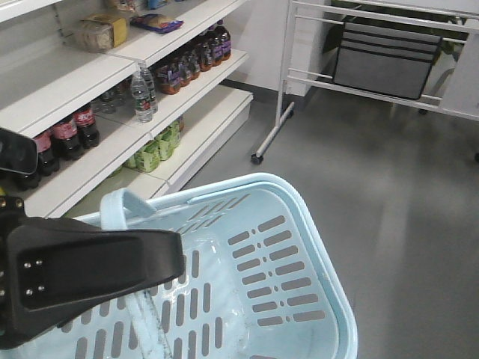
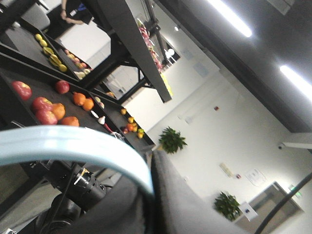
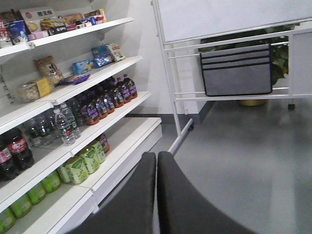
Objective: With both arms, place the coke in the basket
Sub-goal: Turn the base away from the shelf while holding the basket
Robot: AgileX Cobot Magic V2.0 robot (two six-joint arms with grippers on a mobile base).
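The shelf [image 1: 67, 82] fills 10 o'clock. The basket [image 1: 224, 284] hangs at 6, its handle [image 2: 73, 144] pinched by the left gripper [image 2: 152, 163]. The right gripper [image 3: 156, 158] is empty, jaws pressed together. The coke [image 1: 66, 133] stands on the shelf at 9 o'clock, long axis vertical, cap up. A reach into that crowded row could topple its neighbours.

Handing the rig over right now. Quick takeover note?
Left gripper: shut on the basket handle; basket is beside the shelves.
Right gripper: shut, empty, pointing down the aisle beside the shelves.
Coke: on a shelf, untouched.
Done: basket in hand.
Left: right arm picks the coke and places it in the basket, whose visible part is empty.
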